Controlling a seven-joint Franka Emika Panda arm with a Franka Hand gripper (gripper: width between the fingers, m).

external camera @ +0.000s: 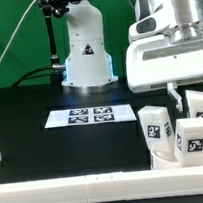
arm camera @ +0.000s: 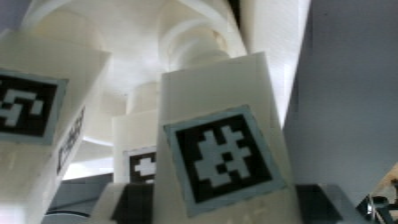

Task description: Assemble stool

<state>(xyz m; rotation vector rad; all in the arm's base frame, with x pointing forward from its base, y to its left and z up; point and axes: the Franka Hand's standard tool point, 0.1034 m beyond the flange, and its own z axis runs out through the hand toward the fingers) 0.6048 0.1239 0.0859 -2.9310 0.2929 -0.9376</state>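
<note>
I read this as leg fitting — my gripper (external camera: 177,94) sits clamped on a leg (external camera: 201,108) over the seat (external camera: 176,163) at the exterior view's right, beside the marker board (external camera: 91,116) — next comes seating that leg squarely.

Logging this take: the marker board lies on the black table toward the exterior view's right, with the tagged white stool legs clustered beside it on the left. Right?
Not quite. The exterior view shows the sides swapped: the marker board lies mid-table, and the tagged white stool legs cluster toward that view's right, under the gripper. The table is black, as stated.
</note>
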